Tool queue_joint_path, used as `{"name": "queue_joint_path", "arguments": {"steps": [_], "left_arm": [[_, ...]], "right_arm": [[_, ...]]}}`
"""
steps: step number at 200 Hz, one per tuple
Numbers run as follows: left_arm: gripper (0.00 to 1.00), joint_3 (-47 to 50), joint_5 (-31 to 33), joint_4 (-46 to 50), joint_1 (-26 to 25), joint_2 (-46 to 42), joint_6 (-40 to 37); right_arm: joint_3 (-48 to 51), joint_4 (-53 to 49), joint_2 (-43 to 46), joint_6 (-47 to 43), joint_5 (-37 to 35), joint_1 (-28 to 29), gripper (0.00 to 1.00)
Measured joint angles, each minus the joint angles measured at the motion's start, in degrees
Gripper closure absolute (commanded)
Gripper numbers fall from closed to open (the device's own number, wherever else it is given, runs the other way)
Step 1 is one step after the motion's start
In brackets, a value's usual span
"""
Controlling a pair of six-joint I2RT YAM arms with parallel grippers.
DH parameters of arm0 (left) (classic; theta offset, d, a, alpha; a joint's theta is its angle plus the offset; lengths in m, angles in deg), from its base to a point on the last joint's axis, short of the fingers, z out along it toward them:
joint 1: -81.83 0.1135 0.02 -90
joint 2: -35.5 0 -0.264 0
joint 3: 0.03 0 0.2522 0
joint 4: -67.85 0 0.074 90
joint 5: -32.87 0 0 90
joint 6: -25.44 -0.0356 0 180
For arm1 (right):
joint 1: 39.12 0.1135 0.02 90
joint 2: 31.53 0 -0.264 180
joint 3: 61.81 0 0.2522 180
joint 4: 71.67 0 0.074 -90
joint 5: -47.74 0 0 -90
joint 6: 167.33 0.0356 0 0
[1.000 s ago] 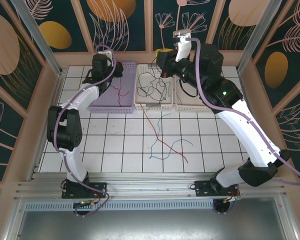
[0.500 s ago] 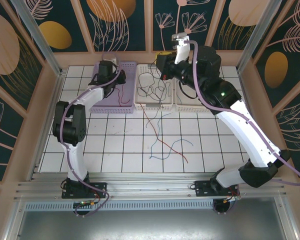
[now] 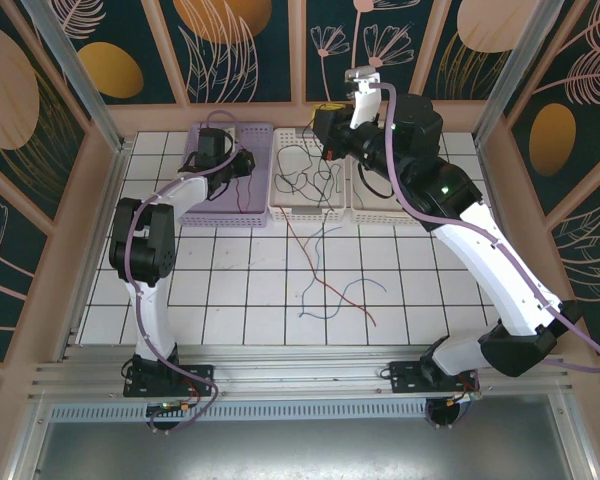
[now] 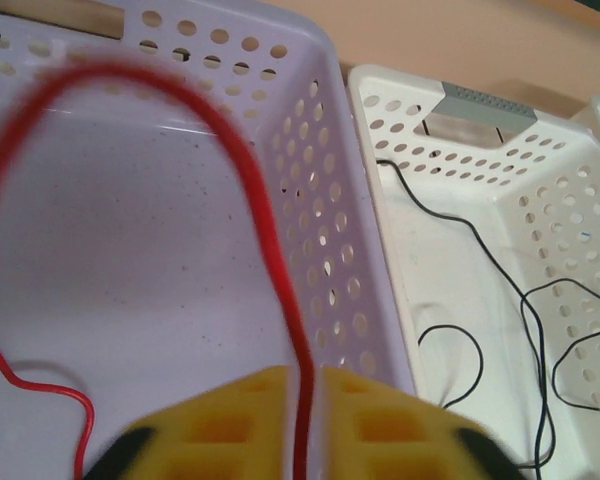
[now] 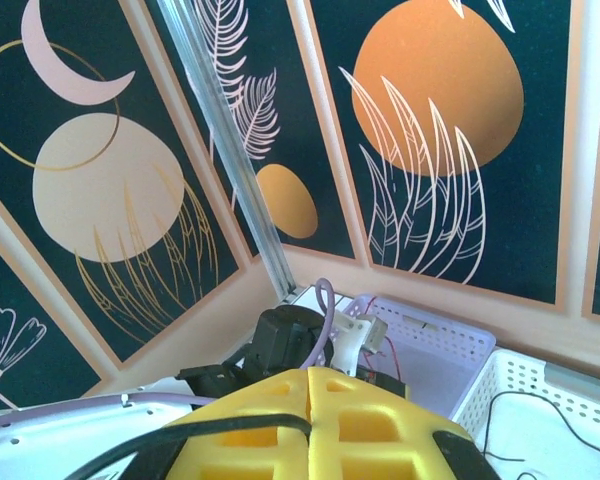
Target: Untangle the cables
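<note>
over the right half of the purple basket (image 3: pixel 212 219), the left gripper (image 4: pixel 308 378) now sits low, whereas a second ago it stood higher over nearly the same spot; the arm has come down with hardly any shift sideways. the red cable (image 4: pixel 267 205) rises from the slot between the yellow pads, arches over and drops back to the basket floor, so this wire lies inside the purple basket, apart from the rest. the pads stand close on either side of it; whether they are pinching it or have begun to let go cannot be told from the wrist view. judgement: the move reads as the delivery of one separated wire, with release the step in hand. the right gripper (image 3: pixel 329 140) hangs above the far end of the white basket (image 3: pixel 305 212) and has barely shifted in the same interval. it is clenched, and a black cable (image 5: pixel 230 432) runs into the seam between its pads, so it is judged to be holding that wire. further dark wires (image 4: pixel 540 330) lie looped on the white basket's floor. on the table (image 3: pixel 440 290) in front of the baskets, the loose strands (image 3: pixel 330 290), red, blue and dark, cross one another just as they did a second ago. judgement: one red wire is nearly sorted; the crossing strands on the table and the loops in the white basket remain to be dealt with.
</note>
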Motion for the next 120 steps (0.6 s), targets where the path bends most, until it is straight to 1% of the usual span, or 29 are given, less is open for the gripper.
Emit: {"name": "queue_joint_path", "arguments": {"steps": [22,38,53,63,66,74,77,79,85,90,120], "left_arm": [[0.52,0.0,-0.8,1.2,0.0,0.0,0.3],[0.43,0.0,-1.1,2.0,0.0,-0.2,0.0],[0.34,0.0,-1.1,3.0,0.0,-0.7,-0.3],[0.25,0.0,-1.0,3.7,0.0,-1.3,-0.1],[0.21,0.0,-1.0,3.8,0.0,-1.6,-0.5],[0.15,0.0,-1.1,4.2,0.0,-2.4,-0.4],[0.09,0.0,-1.0,4.4,0.0,-2.7,-0.1],[0.07,0.0,-1.1,4.4,0.0,-3.0,-0.3],[0.05,0.0,-1.3,4.7,0.0,-3.9,-0.2],[0.02,0.0,-1.3,4.8,0.0,-4.7,0.2],[0.02,1.6,-1.2,4.5,0.0,-12.1,0.9]], "right_arm": [[0.0,0.3,0.0,0.0,0.0,0.0,1.00],[0.0,0.4,0.0,0.0,0.0,0.0,1.00],[0.0,0.6,0.0,0.0,0.0,0.0,1.00],[0.0,0.6,0.0,0.0,0.0,0.0,1.00],[0.0,0.6,0.0,0.0,0.0,0.0,1.00],[0.0,0.6,0.0,0.0,0.0,-0.1,1.00],[0.0,0.6,0.0,0.0,0.0,-0.1,1.00],[0.0,0.6,0.0,0.0,0.0,-0.2,1.00],[0.0,0.6,0.0,0.0,0.0,-0.2,1.00],[0.0,0.6,0.0,0.0,0.0,-0.3,1.00],[-1.0,0.7,-0.8,-0.1,0.0,-1.6,1.00]]}}
